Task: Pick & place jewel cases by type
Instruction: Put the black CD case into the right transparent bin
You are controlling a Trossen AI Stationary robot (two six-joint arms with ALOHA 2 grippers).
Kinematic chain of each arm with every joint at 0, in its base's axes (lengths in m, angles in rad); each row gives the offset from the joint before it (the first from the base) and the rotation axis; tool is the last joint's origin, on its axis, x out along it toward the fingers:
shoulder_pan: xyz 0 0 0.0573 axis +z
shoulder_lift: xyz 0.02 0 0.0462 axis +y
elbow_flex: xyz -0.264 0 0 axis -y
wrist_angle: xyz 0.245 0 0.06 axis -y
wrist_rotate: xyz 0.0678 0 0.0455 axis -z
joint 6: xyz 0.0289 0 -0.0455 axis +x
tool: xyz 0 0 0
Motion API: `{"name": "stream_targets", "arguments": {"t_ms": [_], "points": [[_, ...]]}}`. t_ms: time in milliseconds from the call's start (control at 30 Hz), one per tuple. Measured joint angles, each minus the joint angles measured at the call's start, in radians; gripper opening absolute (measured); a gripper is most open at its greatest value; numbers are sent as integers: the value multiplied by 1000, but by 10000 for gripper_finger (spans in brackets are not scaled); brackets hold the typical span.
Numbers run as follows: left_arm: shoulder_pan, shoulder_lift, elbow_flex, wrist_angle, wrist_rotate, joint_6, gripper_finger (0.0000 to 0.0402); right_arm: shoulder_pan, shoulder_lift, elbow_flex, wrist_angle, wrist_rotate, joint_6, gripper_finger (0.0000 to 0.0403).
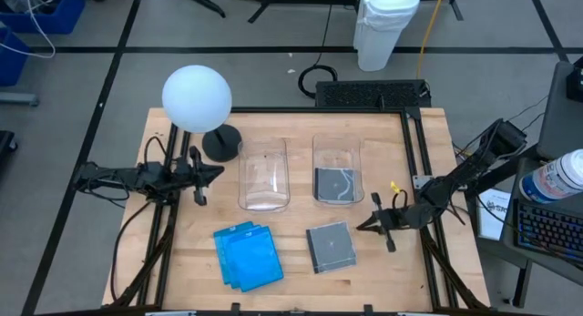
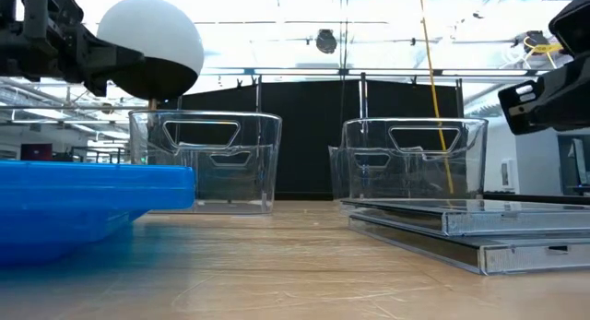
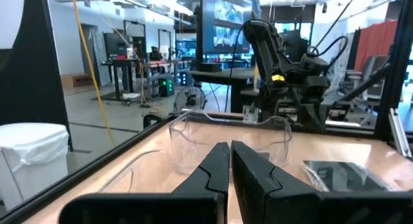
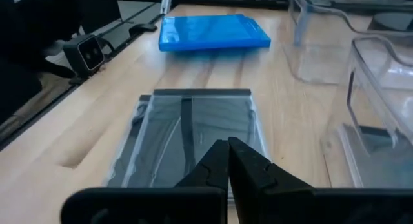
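The left end effector (image 1: pixel 198 175) is hovering above the table (image 1: pixel 291 261) at its left side, just beside the black base of a white globe lamp (image 1: pixel 196 97), and its fingers (image 3: pixel 216 166) are pressed together with nothing between them. The right end effector (image 1: pixel 372 223) is hanging over the right part of the table, just beside the clear jewel cases (image 1: pixel 331 246), and its fingers (image 4: pixel 216 161) are likewise closed on nothing, pointing across those cases in the right wrist view.

The blue jewel cases (image 1: pixel 247 255) are lying in a loosely fanned stack on the table's front left area, in front of the left bin (image 1: pixel 263 175). The clear jewel cases, with grey-black inserts, are sitting stacked at the front, right of the blue ones and in front of the right bin (image 1: pixel 337 168). One more clear case with a dark insert (image 1: pixel 335 184) is lying flat inside the right bin. The left bin is showing only its clear walls and floor. The two bins are standing side by side near the table's middle, apart from each other.

In the low view the blue stack (image 2: pixel 83 205) is filling the left foreground and the clear stack (image 2: pixel 479 232) is lying at the right, with both bins behind them.
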Motion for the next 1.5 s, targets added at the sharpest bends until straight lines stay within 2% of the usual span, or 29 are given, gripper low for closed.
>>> {"name": "stream_targets", "arguments": {"t_ms": [233,400,533,667,767,967,1100,1233,1400,1500], "points": [[0,0,0,68,8,-130,26,0,0,0,19,0,-55,1],[-1,13,0,-42,107,-182,26,-3,0,0,117,5,-169,2],[-1,41,1,-78,110,-221,26,-3,0,0,214,5,-305,2],[-14,123,2,-80,225,-260,26,3,0,1,244,-1,-219,1],[-41,214,0,-11,239,-267,26,24,0,1,203,-25,-155,1],[-62,404,0,277,153,-307,26,59,0,1,191,-24,-153,1],[-99,556,50,344,193,-320,26,60,0,1,191,-26,-109,1],[-224,793,169,342,51,-253,26,61,0,1,196,-52,-45,1],[-355,1108,406,340,-2,-39,26,87,0,10,201,-19,-27,0],[-404,1271,563,291,-55,31,26,87,0,10,171,-18,-8,0]]}}
